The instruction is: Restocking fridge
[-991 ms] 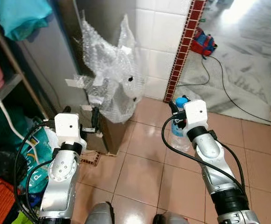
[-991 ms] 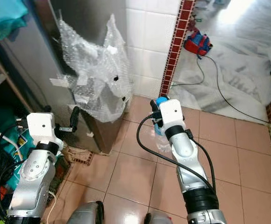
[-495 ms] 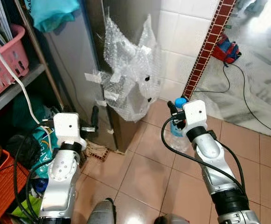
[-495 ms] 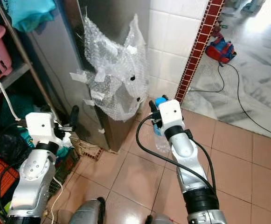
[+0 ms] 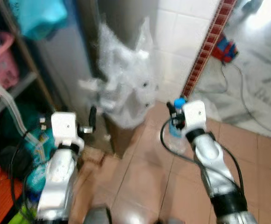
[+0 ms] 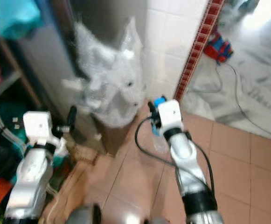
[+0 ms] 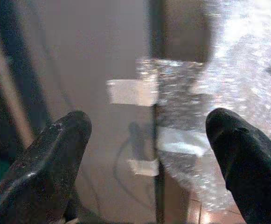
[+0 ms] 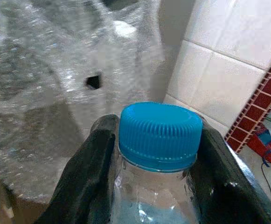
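Blue-capped clear bottle (image 8: 159, 154) sits clamped at its neck between the fingers of the right gripper (image 5: 174, 117), held upright above the tiled floor (image 5: 144, 172) with that arm raised forward. The left gripper (image 7: 149, 154) is spread wide, empty, facing the grey fridge (image 5: 74, 70) and its taped bubble wrap (image 5: 123, 86). Both head views are blurred; the shelf (image 5: 9, 88) contents are hard to make out.

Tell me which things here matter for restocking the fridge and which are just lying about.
For the job:
- water bottle, blue cap, held in the right end effector
- fridge, door shut, bubble wrap taped on
- left end effector, open, empty

Lying about:
- pink basket
- teal cloth
- red-and-blue bag
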